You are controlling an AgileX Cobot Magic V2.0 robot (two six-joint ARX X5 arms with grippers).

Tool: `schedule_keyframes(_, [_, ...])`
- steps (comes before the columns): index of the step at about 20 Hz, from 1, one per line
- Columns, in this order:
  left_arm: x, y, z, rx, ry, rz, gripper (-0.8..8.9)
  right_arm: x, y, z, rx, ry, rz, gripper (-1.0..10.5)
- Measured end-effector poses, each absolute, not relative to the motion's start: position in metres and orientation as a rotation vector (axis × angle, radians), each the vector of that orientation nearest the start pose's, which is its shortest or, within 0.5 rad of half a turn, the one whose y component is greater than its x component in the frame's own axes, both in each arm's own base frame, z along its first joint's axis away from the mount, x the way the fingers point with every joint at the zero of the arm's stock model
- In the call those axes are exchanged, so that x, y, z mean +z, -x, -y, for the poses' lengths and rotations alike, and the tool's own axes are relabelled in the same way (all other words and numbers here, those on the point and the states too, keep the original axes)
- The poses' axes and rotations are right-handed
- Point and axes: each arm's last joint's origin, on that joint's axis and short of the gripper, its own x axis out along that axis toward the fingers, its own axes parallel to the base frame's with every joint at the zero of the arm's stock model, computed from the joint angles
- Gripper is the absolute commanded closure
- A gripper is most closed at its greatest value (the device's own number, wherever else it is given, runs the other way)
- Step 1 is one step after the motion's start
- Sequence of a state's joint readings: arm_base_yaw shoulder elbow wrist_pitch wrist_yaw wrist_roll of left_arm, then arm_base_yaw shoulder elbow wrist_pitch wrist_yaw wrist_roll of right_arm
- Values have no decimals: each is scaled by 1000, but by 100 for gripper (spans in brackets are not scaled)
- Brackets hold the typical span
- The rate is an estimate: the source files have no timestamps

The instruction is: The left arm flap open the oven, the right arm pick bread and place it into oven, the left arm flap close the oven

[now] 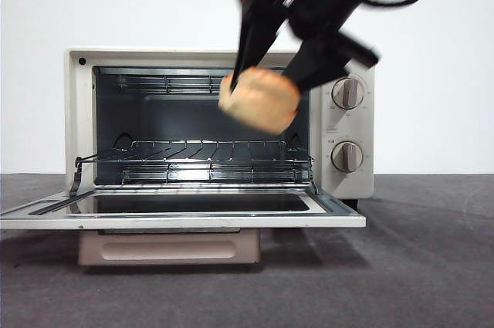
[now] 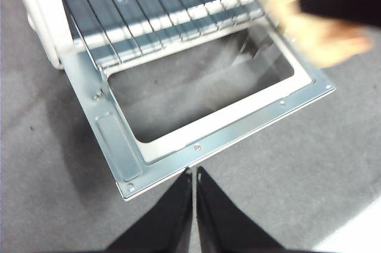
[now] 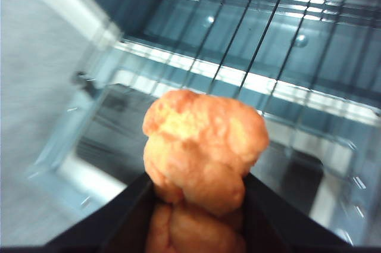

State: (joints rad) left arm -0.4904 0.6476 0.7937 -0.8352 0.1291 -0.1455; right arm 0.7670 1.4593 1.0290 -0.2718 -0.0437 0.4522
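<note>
1. While the toaster oven (image 1: pixel 208 123) stands with its door (image 1: pixel 181 214) folded flat, the front view shows the right gripper (image 1: pixel 266 73) entering from the upper centre of the frame, clenched on the bread (image 1: pixel 258 99). The loaf hangs in mid-air at the right of the oven mouth, above the wire rack (image 1: pixel 201 154) and touching nothing else. Two knobs (image 1: pixel 347 92) sit at the right of the frame.

2. Left wrist view: the left gripper (image 2: pixel 194 196) rises at the lower centre with its jaws pressed together and holding nothing, just off the free edge of the open door (image 2: pixel 202 140). The bread (image 2: pixel 309 18) appears blurred at the upper right, over the door's far corner. The rack (image 2: pixel 161 9) fills the upper part of the frame.

3. Right wrist view: the bread (image 3: pixel 202 146) fills the centre, seated between the two dark jaws at the lower edge. Rack wires (image 3: pixel 268 33) cross the upper half.

4. Procedure, as a judgement: the step in hand is carrying the loaf into the cavity. Keep it level and clear of the upper opening edge and the knob panel. Advance it toward the middle of the rack. Lower until the loaf rests on the wires before releasing. Keep the left gripper off the door until the right arm is out.
</note>
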Motion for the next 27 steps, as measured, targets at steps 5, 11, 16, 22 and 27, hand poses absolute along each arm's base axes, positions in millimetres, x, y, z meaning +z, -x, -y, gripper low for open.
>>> schedule_keyframes(5, [295, -98, 57, -540, 6, -747, 797, 250, -255, -246, 549, -145, -794, 765])
schedule_keyframes(11, [295, -98, 56, -539, 5, -750, 797, 241, -269, -257, 465, -162, -732, 765])
schedule_keyframes(16, [295, -96, 56, -538, 4, -754, 797, 234, -277, -258, 381, -160, -678, 764])
schedule_keyframes(22, [295, -95, 55, -539, 5, -750, 797, 230, -281, -257, 349, -154, -671, 651])
schedule_keyframes(27, [295, -95, 55, -540, 5, -750, 797, 228, -282, -257, 344, -150, -679, 592])
